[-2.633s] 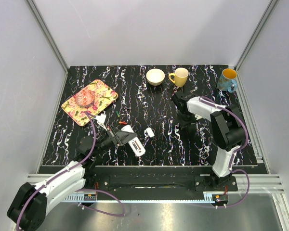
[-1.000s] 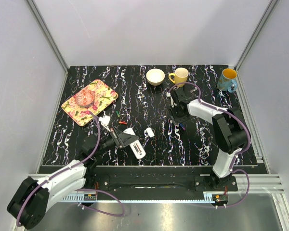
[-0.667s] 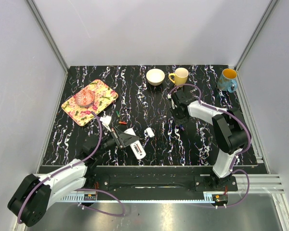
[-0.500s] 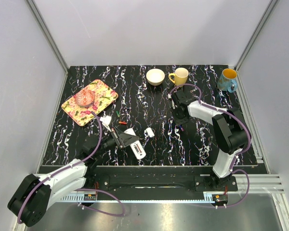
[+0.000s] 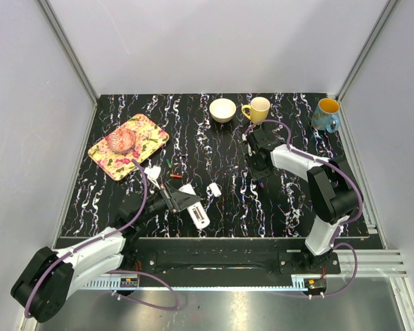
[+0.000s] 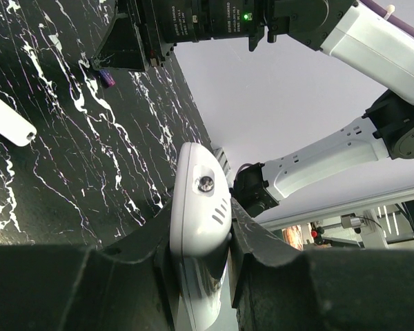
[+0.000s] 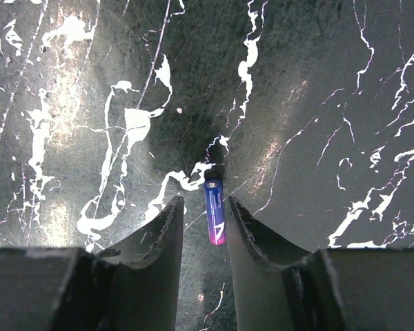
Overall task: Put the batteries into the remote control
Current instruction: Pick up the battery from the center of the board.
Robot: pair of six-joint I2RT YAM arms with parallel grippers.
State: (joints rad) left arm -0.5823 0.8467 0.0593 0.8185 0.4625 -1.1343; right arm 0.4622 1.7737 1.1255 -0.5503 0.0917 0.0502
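Observation:
The slim white remote control (image 5: 194,207) is clamped between the fingers of my left gripper (image 5: 174,197) and held well above the near middle of the table. In the left wrist view the remote (image 6: 199,200) fills the shut jaws of the left gripper (image 6: 201,207). A blue-purple battery (image 7: 214,212) lies flat on the table between the fingers of my right gripper (image 7: 204,201), nearer the right finger. The right gripper (image 5: 259,171) is open and points down at the battery (image 5: 260,182) at centre right.
A small loose white rounded piece (image 5: 213,189) lies right of the remote. Small red (image 5: 175,176) and green (image 5: 168,163) pieces lie behind the left gripper. A flowered tray (image 5: 146,134) is at back left. A cream bowl (image 5: 223,109), yellow mug (image 5: 257,109) and blue mug (image 5: 326,114) stand along the back.
My right gripper has turned about a quarter turn, staying over the battery. My left gripper has stayed almost still with the remote in it.

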